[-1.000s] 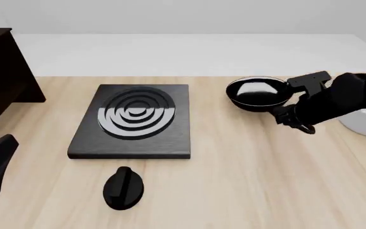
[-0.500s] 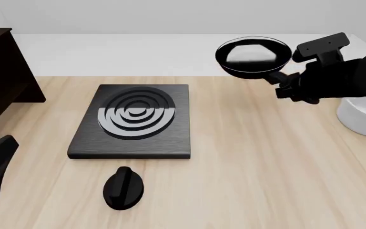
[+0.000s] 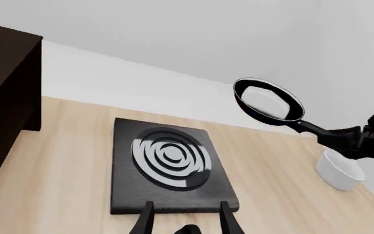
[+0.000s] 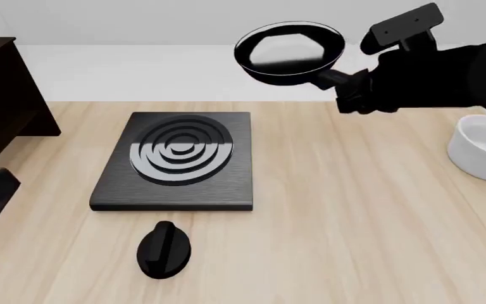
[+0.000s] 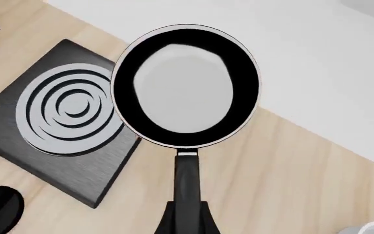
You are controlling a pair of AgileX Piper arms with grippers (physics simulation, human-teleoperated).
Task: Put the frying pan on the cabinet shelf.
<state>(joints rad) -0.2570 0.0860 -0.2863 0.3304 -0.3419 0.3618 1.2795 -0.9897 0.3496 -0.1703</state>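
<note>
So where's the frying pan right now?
In the front view the frying pan is in the air, held by its handle in the right gripper, up and to the right of the stove plate, far from the cabinet.

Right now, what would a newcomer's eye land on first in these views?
The frying pan, held up in the air by its handle in the right gripper, over the far side of the table right of the stove plate. That plate's glossy rings stand out at the table's centre, with a black knob just in front of it. The dark cabinet sits at far left, the white bowl at far right.
</note>
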